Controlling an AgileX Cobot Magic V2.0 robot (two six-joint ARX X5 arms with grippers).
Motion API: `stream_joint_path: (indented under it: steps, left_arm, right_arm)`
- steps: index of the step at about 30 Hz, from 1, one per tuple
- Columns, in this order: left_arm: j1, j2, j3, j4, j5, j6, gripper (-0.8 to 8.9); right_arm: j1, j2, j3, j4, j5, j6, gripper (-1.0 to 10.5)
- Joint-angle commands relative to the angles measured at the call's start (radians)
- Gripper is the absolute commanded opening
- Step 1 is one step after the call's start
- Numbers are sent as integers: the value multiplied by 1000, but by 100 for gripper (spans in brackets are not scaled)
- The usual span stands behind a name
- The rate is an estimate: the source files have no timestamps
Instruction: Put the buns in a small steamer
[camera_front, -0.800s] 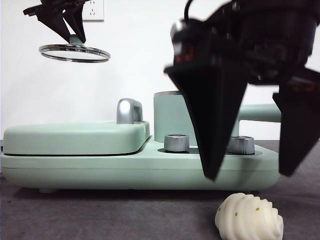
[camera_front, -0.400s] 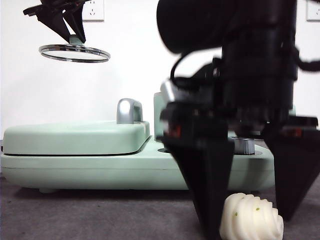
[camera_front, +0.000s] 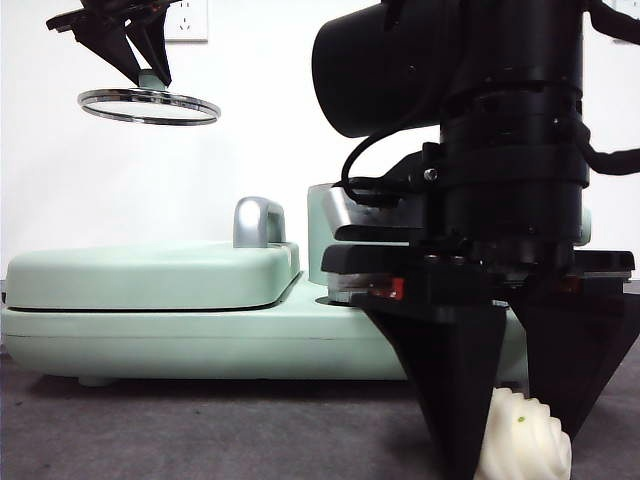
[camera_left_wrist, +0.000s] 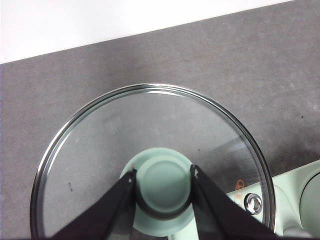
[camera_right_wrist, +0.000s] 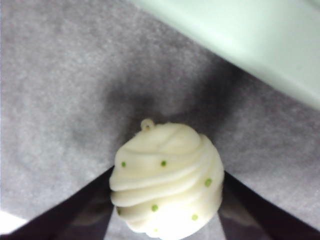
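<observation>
Compared with one second ago, the right gripper (camera_front: 510, 440) has descended from just above the bun to table level, its two black jaws now standing on either side of the ridged, swirled cream-white bun with green specks (camera_front: 525, 440); the left gripper (camera_front: 140, 65) and its load have not shifted. In the right wrist view the right gripper (camera_right_wrist: 165, 200) brackets the swirled bun (camera_right_wrist: 167, 180), each jaw meeting or nearly meeting a flank of the bun, which rests on the dark grey table surface (camera_right_wrist: 60, 100); the jaws are spread to the bun's width, and firm pressure cannot be confirmed. The bun lies just in front of the mint-green appliance base (camera_front: 200, 340), on which the mint-green cylindrical steamer pot (camera_front: 340, 235) stands behind the arm, beside the flat mint-green lidded griddle with chrome handle (camera_front: 150, 275). High at the side, the left gripper (camera_left_wrist: 162, 182) is clamped on the green knob (camera_left_wrist: 162, 182) of the steel-rimmed glass lid (camera_front: 150, 105), holding it well clear of the pot. Judged progress: the steamer is uncovered and the swirled bun is about to be grasped; lifting, placing in the pot, and probably re-lidding remain. The smooth bun appears in no view, so its status cannot be told.
</observation>
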Motion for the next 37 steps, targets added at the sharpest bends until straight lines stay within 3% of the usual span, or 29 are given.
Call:
stream_joint_path:
  steps: [1,9,18,28,37]
  left_arm:
    - [-3,17,35,19,3,-8,54]
    - [-3,17,35,19,3,-8,55]
    - [-3,17,35,19,3,-8,55]
    - [-3,17,35,21,3,-8,55]
    - [-3,17,35,21,3,-8,55]
  right_arm:
    - [7,14,16,-8,-1,-10,243]
    - [-6,14,183,-261,1,-24,243]
    - [-110,15,564,-513,-4,-170,244]
    - [-320,119,874,-562,-3,-302,278]
    - [-377,319,1049,-541,-3,-365,278]
